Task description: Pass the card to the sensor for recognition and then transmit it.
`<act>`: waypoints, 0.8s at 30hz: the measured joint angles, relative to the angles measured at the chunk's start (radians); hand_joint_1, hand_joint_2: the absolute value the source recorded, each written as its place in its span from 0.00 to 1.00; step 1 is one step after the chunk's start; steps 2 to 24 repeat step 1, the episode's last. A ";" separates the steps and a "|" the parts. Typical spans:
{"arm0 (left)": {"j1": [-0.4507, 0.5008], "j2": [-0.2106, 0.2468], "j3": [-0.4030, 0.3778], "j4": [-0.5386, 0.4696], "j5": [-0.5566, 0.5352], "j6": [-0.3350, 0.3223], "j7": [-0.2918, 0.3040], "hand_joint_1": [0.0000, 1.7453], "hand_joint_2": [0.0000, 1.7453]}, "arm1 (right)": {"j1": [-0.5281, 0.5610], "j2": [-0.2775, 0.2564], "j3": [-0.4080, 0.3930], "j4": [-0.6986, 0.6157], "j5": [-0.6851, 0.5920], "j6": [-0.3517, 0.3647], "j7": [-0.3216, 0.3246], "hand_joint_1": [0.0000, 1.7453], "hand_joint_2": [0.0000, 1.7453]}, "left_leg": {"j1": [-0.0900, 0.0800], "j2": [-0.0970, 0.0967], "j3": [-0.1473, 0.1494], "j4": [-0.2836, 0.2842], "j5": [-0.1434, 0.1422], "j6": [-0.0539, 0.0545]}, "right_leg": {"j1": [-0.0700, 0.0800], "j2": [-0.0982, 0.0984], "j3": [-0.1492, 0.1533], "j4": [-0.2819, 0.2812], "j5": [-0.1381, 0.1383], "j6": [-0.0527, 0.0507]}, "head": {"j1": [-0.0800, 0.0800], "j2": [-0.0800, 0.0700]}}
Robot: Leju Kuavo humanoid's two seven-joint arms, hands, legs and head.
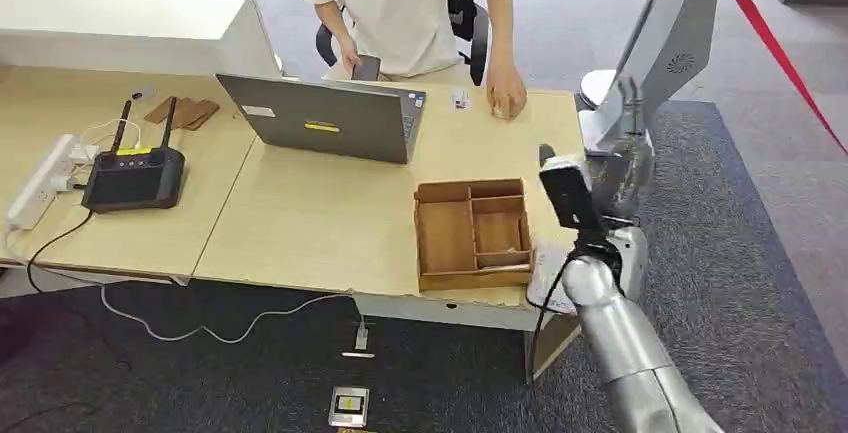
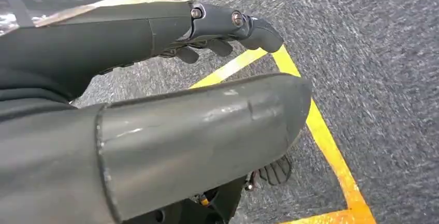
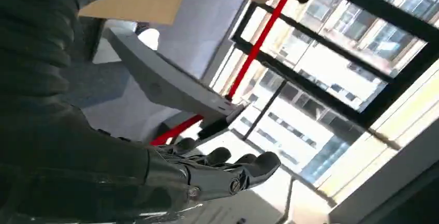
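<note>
Fingers [image 3: 228,159] of the right hand [image 1: 622,143] lie loosely curled and apart, nothing in them; that hand is raised beside the table's [image 1: 300,223] right end. The left hand [image 2: 217,27] hangs over grey carpet with a yellow line [image 2: 321,131], its fingers bent and holding nothing. A small card [image 1: 460,99] lies on the tabletop near a person's hand [image 1: 505,98], to the right of the laptop [image 1: 325,118] and well beyond the wooden tray [image 1: 473,233]. A black remote controller stands at the left.
</note>
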 joint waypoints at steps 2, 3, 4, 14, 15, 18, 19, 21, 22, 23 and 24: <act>0.000 0.000 0.005 0.000 0.000 0.000 0.001 0.00 0.00 | 0.032 -0.009 -0.064 -0.020 -0.036 0.000 -0.003 0.00 1.00 | 0.000 0.000 0.000 0.000 0.000 0.000 | 0.000 0.000 0.000 0.000 0.000 0.000 | 0.001 0.000; 0.000 0.000 0.005 0.000 0.000 0.000 0.001 0.00 0.00 | 0.032 -0.009 -0.064 -0.020 -0.036 0.000 -0.003 0.00 1.00 | 0.000 0.000 0.000 0.000 0.000 0.000 | 0.000 0.000 0.000 0.000 0.000 0.000 | 0.001 0.000; 0.000 0.000 0.005 0.000 0.000 0.000 0.001 0.00 0.00 | 0.032 -0.009 -0.064 -0.020 -0.036 0.000 -0.003 0.00 1.00 | 0.000 0.000 0.000 0.000 0.000 0.000 | 0.000 0.000 0.000 0.000 0.000 0.000 | 0.001 0.000; 0.000 0.000 0.005 0.000 0.000 0.000 0.001 0.00 0.00 | 0.032 -0.009 -0.064 -0.020 -0.036 0.000 -0.003 0.00 1.00 | 0.000 0.000 0.000 0.000 0.000 0.000 | 0.000 0.000 0.000 0.000 0.000 0.000 | 0.001 0.000; 0.000 0.000 0.005 0.000 0.000 0.000 0.001 0.00 0.00 | 0.032 -0.009 -0.064 -0.020 -0.036 0.000 -0.003 0.00 1.00 | 0.000 0.000 0.000 0.000 0.000 0.000 | 0.000 0.000 0.000 0.000 0.000 0.000 | 0.001 0.000; 0.000 0.000 0.005 0.000 0.000 0.000 0.001 0.00 0.00 | 0.032 -0.009 -0.064 -0.020 -0.036 0.000 -0.003 0.00 1.00 | 0.000 0.000 0.000 0.000 0.000 0.000 | 0.000 0.000 0.000 0.000 0.000 0.000 | 0.001 0.000; 0.000 0.000 0.005 0.000 0.000 0.000 0.001 0.00 0.00 | 0.032 -0.009 -0.064 -0.020 -0.036 0.000 -0.003 0.00 1.00 | 0.000 0.000 0.000 0.000 0.000 0.000 | 0.000 0.000 0.000 0.000 0.000 0.000 | 0.001 0.000; 0.000 0.000 0.005 0.000 0.000 0.000 0.001 0.00 0.00 | 0.032 -0.009 -0.064 -0.020 -0.036 0.000 -0.003 0.00 1.00 | 0.000 0.000 0.000 0.000 0.000 0.000 | 0.000 0.000 0.000 0.000 0.000 0.000 | 0.001 0.000; 0.000 0.000 0.005 0.000 0.000 0.000 0.001 0.00 0.00 | 0.032 -0.009 -0.064 -0.020 -0.036 0.000 -0.003 0.00 1.00 | 0.000 0.000 0.000 0.000 0.000 0.000 | 0.000 0.000 0.000 0.000 0.000 0.000 | 0.001 0.000; 0.000 0.000 0.005 0.000 0.000 0.000 0.001 0.00 0.00 | 0.032 -0.009 -0.064 -0.020 -0.036 0.000 -0.003 0.00 1.00 | 0.000 0.000 0.000 0.000 0.000 0.000 | 0.000 0.000 0.000 0.000 0.000 0.000 | 0.001 0.000; 0.000 0.000 0.005 0.000 0.000 0.000 0.001 0.00 0.00 | 0.032 -0.009 -0.064 -0.020 -0.036 0.000 -0.003 0.00 1.00 | 0.000 0.000 0.000 0.000 0.000 0.000 | 0.000 0.000 0.000 0.000 0.000 0.000 | 0.001 0.000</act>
